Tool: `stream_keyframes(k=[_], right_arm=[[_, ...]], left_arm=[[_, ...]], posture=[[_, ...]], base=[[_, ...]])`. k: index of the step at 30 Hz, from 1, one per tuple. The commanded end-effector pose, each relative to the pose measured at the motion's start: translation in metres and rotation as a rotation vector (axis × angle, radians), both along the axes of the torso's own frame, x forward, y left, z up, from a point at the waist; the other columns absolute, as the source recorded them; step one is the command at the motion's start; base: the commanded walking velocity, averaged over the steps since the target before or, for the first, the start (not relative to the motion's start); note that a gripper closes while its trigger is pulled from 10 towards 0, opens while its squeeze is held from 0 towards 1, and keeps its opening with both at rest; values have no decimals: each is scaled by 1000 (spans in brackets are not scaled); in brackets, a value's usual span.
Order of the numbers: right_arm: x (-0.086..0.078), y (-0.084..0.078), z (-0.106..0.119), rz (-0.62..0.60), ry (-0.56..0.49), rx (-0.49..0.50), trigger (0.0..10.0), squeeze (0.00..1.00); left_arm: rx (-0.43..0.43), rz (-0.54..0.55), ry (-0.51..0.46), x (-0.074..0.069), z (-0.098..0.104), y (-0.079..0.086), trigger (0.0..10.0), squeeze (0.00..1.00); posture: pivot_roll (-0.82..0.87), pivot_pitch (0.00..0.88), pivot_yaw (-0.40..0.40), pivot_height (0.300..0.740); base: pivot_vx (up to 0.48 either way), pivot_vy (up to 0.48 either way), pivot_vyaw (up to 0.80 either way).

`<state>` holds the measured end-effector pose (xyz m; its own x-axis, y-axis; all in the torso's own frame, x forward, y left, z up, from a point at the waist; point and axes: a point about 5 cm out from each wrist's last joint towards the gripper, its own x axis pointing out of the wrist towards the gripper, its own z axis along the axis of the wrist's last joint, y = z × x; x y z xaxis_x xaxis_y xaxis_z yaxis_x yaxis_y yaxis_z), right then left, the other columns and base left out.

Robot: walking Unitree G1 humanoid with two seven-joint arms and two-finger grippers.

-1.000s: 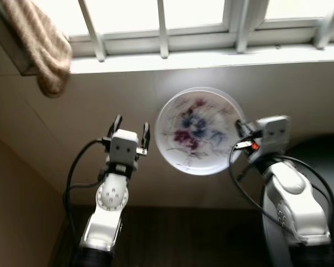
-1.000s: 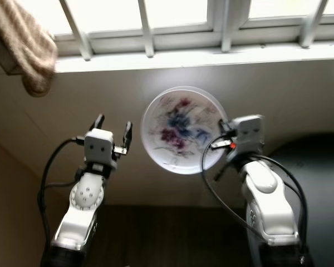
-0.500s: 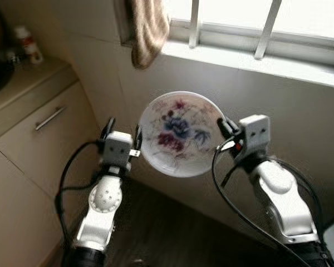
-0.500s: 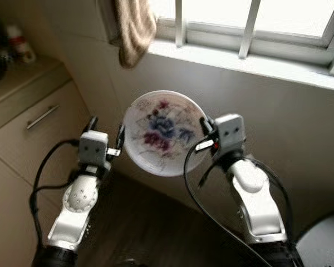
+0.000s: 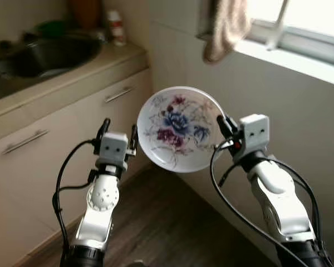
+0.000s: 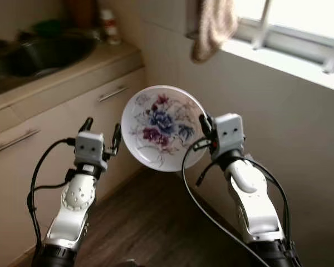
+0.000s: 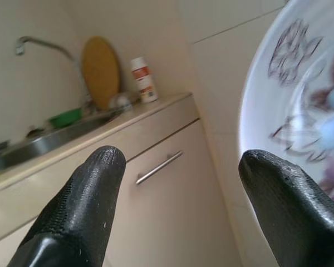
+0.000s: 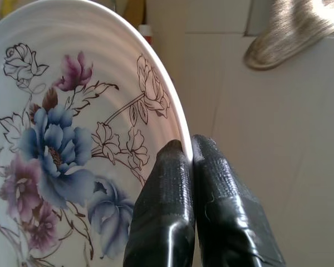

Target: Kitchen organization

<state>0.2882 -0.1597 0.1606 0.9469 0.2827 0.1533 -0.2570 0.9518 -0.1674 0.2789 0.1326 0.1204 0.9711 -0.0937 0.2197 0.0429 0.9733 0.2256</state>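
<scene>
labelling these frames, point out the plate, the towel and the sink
plate [image 5: 178, 129]: left eye view, on its flowered centre
towel [image 5: 225, 28]: left eye view, on the middle of the hanging cloth
sink [image 5: 44, 55]: left eye view, on the dark basin

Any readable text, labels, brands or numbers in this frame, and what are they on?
No text can be read.
White bottle on the counter by the sink: its red label is too blurred to read.
Floral plate pinched by the right hand: drawn flowers, no lettering.
</scene>
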Motion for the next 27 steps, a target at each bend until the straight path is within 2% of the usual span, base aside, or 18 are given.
stream_keyframes(k=[1,9,18,22,27], right_arm=[[1,2,10,-5,-56,7,0,0],[3,-2,13,-60,-88,16,0,0],[5,-7,25,-110,-162,54,0,0],[3,-9,37,-137,-233,53,0,0],[1,-8,53,-152,-334,0,0,0]], left_arm=[[12,-2,-11,1,3,1,10000,0],[15,-5,-38,-1,6,2,10000,0],[3,-12,-62,-1,10,2,10000,0],[1,-8,-78,-1,13,3,10000,0],[-1,-7,-91,-1,14,4,10000,0]], posture=[[-178,0,32,740],[-178,0,32,740],[-175,0,35,740],[-174,0,36,740],[-174,0,36,740]], base=[[0,352,800],[0,0,748],[0,0,0],[312,0,231],[455,0,800]])
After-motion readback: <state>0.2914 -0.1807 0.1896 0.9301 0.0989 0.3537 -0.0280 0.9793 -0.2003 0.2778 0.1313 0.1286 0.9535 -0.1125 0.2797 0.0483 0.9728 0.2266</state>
